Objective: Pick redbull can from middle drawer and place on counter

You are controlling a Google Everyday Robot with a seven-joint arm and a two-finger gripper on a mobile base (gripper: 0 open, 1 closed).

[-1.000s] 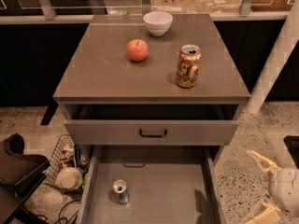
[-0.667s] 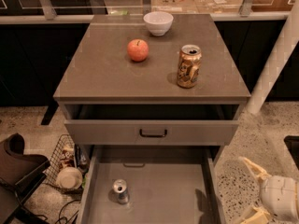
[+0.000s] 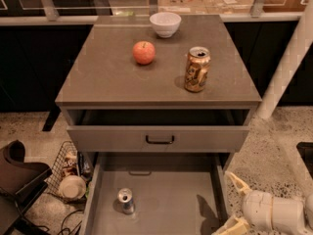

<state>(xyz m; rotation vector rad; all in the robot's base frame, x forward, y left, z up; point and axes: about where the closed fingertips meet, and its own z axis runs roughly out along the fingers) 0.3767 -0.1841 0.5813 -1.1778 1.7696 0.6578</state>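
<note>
The redbull can [image 3: 125, 200] stands upright on the grey floor of the open middle drawer [image 3: 166, 195], near its left side. The counter [image 3: 112, 77] is the grey-brown top of the cabinet above it. My gripper [image 3: 234, 202] is at the bottom right, at the drawer's right wall. Its two pale fingers are spread apart and hold nothing. It is well right of the can.
On the counter stand a gold-brown can [image 3: 197, 69], a red apple [image 3: 144, 52] and a white bowl [image 3: 165, 23]. The top drawer front with its dark handle [image 3: 159, 139] sticks out slightly. A wire basket [image 3: 68, 173] sits on the floor at left. A white post [image 3: 286, 67] stands at right.
My gripper has moved down and a little left, toward the drawer's right wall. The can and the things on the counter have not moved.
</note>
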